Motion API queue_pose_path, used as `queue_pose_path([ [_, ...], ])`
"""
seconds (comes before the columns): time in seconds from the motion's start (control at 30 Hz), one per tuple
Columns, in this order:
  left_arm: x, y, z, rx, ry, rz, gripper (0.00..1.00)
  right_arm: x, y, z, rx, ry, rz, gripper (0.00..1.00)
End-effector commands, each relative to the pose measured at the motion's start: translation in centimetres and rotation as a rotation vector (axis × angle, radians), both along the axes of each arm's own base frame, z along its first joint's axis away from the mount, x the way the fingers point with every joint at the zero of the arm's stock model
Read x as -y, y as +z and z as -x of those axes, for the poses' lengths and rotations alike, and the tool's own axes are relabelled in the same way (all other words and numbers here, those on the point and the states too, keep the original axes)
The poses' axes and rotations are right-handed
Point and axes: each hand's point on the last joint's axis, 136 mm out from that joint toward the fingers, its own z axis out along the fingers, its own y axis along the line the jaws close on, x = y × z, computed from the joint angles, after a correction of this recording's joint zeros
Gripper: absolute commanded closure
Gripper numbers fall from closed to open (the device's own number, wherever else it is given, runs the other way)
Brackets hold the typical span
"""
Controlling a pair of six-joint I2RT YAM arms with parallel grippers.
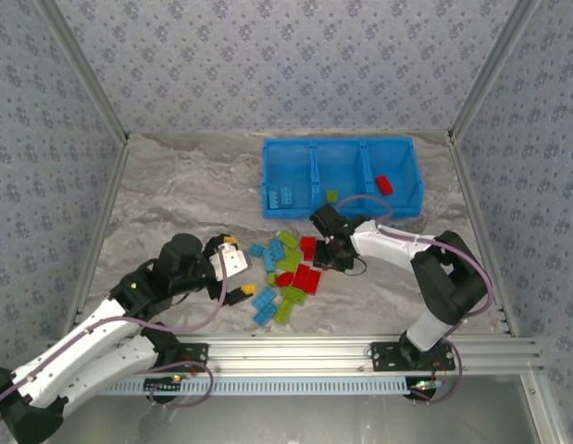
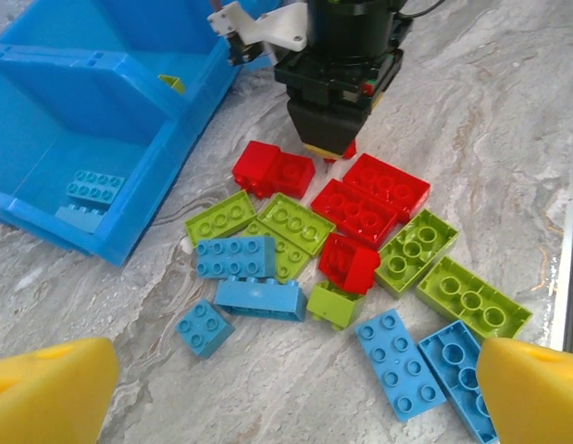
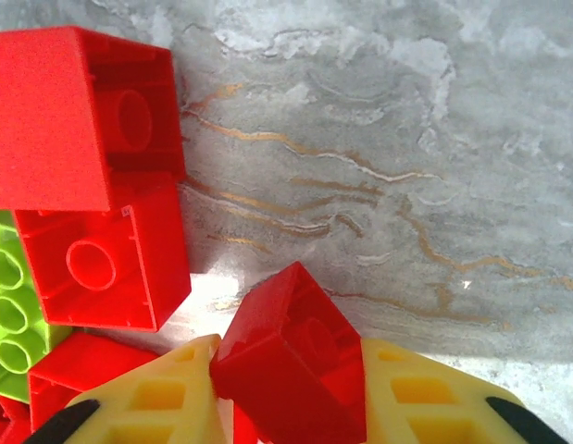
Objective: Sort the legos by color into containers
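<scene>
Fingers of the left gripper (image 1: 240, 265) stand wide apart and empty at the lower-left edge of the heap of legos (image 1: 286, 268), which lies on the marble table (image 1: 175, 185) in the middle of the top view. Just beyond, at the heap's upper-right edge, the right gripper (image 3: 295, 398) is clamped on a small red lego (image 3: 281, 347). It sits tilted between the yellow pads (image 3: 166, 398), with other red bricks (image 3: 82, 120) close beside it. Farther up sits the blue tray (image 1: 342, 141); its right-hand compartment (image 1: 404, 166) already holds one red brick (image 1: 385, 184). Best lift straight up until clear of the neighbours, since the crooked grip looks liable to slip. Then carry up and right, and let go low inside that compartment. The left arm had better wait aside.
</scene>
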Motion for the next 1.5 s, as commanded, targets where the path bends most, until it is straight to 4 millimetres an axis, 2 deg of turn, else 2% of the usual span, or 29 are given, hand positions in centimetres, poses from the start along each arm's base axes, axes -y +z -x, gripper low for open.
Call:
queue_pose_path([
  [0.0,0.4,0.4,0.9,0.001,-0.061,0.023,0.01,0.9,0.4,0.2,0.000,0.007,0.030,0.72],
  [0.1,0.4,0.3,0.8,0.002,-0.061,0.020,0.01,1.2,1.5,0.2,0.015,-0.022,-0.011,0.73],
  [0.17,0.4,0.4,0.8,0.005,-0.059,0.019,0.01,1.7,2.9,-0.1,0.054,-0.051,-0.025,0.73],
  [0.23,0.4,0.4,0.8,0.006,-0.055,0.021,0.01,2.8,5.2,-0.1,0.105,-0.073,-0.017,0.73],
  [0.3,0.4,0.5,0.7,0.012,-0.053,0.025,0.01,4.2,8.2,-0.9,0.182,-0.111,-0.027,0.73],
  [0.43,0.3,0.9,0.4,0.020,-0.042,0.036,0.01,8.5,13.8,-4.5,0.328,-0.193,-0.033,0.75],
  [0.5,0.2,1.0,0.3,0.022,-0.036,0.039,0.01,11.5,16.1,-7.2,0.387,-0.223,0.003,0.75],
  [0.53,0.2,1.0,0.3,0.022,-0.033,0.041,0.01,12.8,16.3,-8.4,0.397,-0.226,0.036,0.75],
  [0.57,0.1,1.0,0.2,0.023,-0.030,0.042,0.01,14.1,17.6,-10.2,0.431,-0.239,0.062,0.75],
  [0.7,-0.2,1.3,0.1,0.034,-0.010,0.053,0.01,18.3,16.1,-16.1,0.395,-0.296,0.108,0.75],
  [0.77,-0.4,1.2,0.0,0.039,0.002,0.053,0.01,18.9,14.8,-18.4,0.367,-0.306,0.089,0.72],
  [0.83,-0.6,1.2,-0.1,0.046,0.015,0.054,0.01,19.1,13.3,-20.1,0.322,-0.305,0.072,0.65],
  [0.9,-0.7,1.5,-0.5,0.055,0.045,0.071,0.01,19.3,12.6,-21.1,0.286,-0.309,0.073,0.51],
  [0.93,-0.8,1.7,-1.0,0.057,0.072,0.083,0.01,19.3,12.7,-21.3,0.280,-0.311,0.074,0.49],
  [1.07,-0.8,3.3,-3.8,-0.015,0.263,0.172,0.01,19.6,14.7,-20.9,0.312,-0.326,0.072,0.43],
  [1.17,-1.4,3.8,-6.6,-0.166,0.511,0.247,0.01,19.4,17.1,-19.0,0.354,-0.340,0.034,0.42],
  [1.27,-2.9,2.4,-9.0,-0.341,0.832,0.286,0.02,18.4,19.8,-15.7,0.400,-0.336,-0.036,0.38],
  [1.33,-3.3,1.0,-9.8,-0.454,0.994,0.297,0.04,16.9,21.6,-13.1,0.438,-0.315,-0.115,0.34],
  [1.4,-3.0,-0.6,-10.4,-0.570,1.129,0.331,0.09,14.6,22.7,-10.0,0.471,-0.264,-0.209,0.31],
  [1.47,-1.9,-2.3,-10.7,-0.660,1.180,0.338,0.12,12.3,23.2,-6.8,0.491,-0.199,-0.272,0.29],
])
